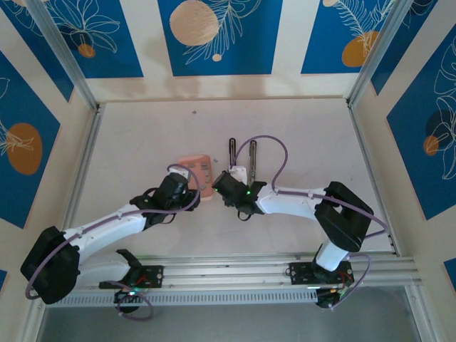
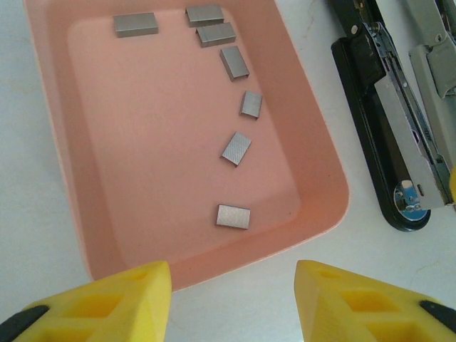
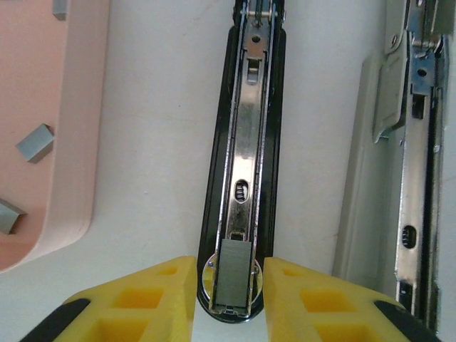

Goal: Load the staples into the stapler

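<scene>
Yellow plastic right gripper (image 3: 230, 274), jaws slightly apart and gripping nothing, flanks a flat grey staple strip (image 3: 233, 285) lying in the near end of the stapler (image 3: 246, 128). The stapler is a slim glossy black bar with a shiny metal channel, long axis near-far, mid-scene. A second, grey stapler (image 3: 406, 178) lies parallel, just right. Left gripper (image 2: 234, 274), part-open and empty, is over the near rim of the matte salmon-pink box (image 2: 142, 157), left of the stapler. Loose staples (image 2: 234, 216) lie inside.

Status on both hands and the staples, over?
Left hand open, empty, at box edge. Right hand open astride stapler; one staple strip lies in its channel. Nothing in the way.
</scene>
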`<action>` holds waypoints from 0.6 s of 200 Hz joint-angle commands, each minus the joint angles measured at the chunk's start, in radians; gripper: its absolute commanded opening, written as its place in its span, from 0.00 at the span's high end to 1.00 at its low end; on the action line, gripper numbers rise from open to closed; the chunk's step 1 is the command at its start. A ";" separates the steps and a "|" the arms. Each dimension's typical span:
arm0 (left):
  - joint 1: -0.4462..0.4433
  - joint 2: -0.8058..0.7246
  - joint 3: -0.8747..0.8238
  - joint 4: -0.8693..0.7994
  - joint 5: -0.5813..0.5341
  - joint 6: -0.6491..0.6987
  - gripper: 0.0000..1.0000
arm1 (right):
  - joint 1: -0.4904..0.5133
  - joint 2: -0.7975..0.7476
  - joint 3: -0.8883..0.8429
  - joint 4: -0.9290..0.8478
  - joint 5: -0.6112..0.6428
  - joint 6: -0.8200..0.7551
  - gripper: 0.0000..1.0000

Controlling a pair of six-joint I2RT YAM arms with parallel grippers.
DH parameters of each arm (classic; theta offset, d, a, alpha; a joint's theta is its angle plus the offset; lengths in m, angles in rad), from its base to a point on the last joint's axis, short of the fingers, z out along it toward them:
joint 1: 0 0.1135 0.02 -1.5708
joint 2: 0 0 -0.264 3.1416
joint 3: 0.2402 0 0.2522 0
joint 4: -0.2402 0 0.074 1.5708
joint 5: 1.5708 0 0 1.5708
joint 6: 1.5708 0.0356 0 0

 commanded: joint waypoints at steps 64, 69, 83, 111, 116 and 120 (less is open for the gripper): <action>0.157 -0.034 0.013 0.029 0.147 -0.045 0.49 | -0.084 -0.082 0.115 -0.001 -0.255 -0.133 0.62; 0.171 -0.037 0.011 0.031 0.157 -0.046 0.48 | -0.087 -0.069 0.136 -0.013 -0.272 -0.135 0.62; 0.205 -0.043 0.008 0.037 0.189 -0.053 0.48 | -0.087 -0.028 0.196 -0.044 -0.307 -0.160 0.62; 0.236 -0.025 0.035 0.012 0.233 -0.018 0.48 | -0.089 0.041 0.296 -0.117 -0.306 -0.178 0.61; 0.235 -0.016 0.049 -0.003 0.235 -0.002 0.48 | -0.092 0.046 0.304 -0.122 -0.305 -0.179 0.61; 0.236 -0.008 0.063 -0.014 0.237 0.012 0.49 | -0.094 0.050 0.308 -0.124 -0.303 -0.179 0.61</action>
